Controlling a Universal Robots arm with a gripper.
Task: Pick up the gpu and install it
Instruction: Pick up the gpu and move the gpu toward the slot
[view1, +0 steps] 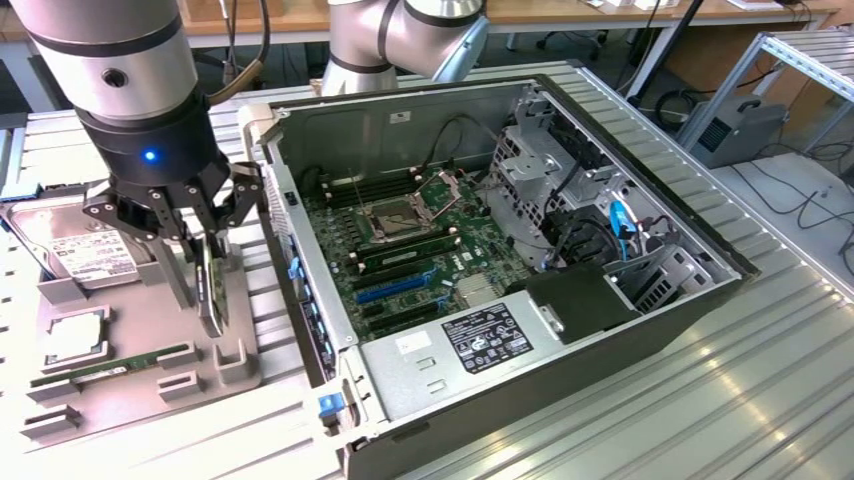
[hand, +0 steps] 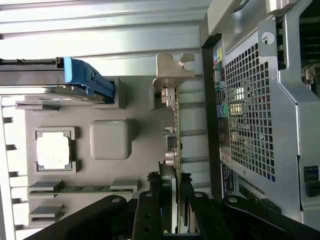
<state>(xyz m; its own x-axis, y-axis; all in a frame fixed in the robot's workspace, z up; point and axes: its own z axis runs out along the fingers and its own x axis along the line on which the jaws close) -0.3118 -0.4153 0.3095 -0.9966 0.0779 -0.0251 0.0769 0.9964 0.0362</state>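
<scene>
The gpu (view1: 211, 312) is a thin dark card held edge-on above the grey holder tray (view1: 134, 400), at the exterior view's left beside the open computer case (view1: 694, 300). In the wrist view the gpu (hand: 173, 131) runs away from the camera, with its silvery end bracket (hand: 172, 70) at the far end. My gripper (view1: 195, 288) hangs straight down over the card. Its two fingers press on both flat faces of the near end, so the gripper (hand: 173, 183) is shut on it. The card's lower edge is clear of the tray's slot.
The case lies open with its motherboard (view1: 400, 240) and blue expansion slot (view1: 394, 290) facing up. On the tray lie a hard drive (view1: 80, 250), a CPU (view1: 74, 335) and a green RAM stick (view1: 114, 368). The case's perforated rear panel (hand: 250, 110) stands close beside the card.
</scene>
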